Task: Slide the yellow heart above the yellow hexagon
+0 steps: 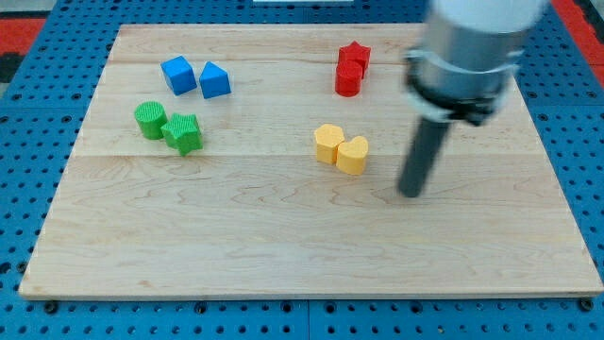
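The yellow heart (353, 155) lies near the board's middle, touching the yellow hexagon (328, 144), which sits just to its left and slightly higher in the view. My tip (411, 193) rests on the board to the right of the heart and a little lower, apart from it by about a block's width. The rod rises from the tip to the grey arm body at the view's top right.
A red star (356, 54) and a red cylinder (347, 78) touch at the top middle. Two blue blocks (178, 75) (215, 81) sit at the top left. A green cylinder (149, 120) and a green star (183, 133) lie below them. The wooden board (283, 246) lies on a blue pegboard.
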Available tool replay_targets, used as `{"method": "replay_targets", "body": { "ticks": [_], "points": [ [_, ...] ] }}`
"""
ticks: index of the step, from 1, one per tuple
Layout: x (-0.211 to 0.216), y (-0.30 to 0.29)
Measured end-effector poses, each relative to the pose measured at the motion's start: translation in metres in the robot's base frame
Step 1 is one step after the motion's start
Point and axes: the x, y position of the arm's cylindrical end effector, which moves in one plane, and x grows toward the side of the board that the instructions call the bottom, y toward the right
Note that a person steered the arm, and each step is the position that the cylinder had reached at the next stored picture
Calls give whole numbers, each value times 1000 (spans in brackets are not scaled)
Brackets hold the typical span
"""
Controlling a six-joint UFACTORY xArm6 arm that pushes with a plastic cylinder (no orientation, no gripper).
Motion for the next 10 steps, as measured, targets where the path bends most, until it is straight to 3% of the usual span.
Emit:
{"method": "replay_targets", "body": {
  "ticks": [2,4,6,9,10],
  "points": [
    [-69,-34],
    [-47,-46],
    [-61,9],
    [-100,-36],
    [-81,-43]
  ]
}}
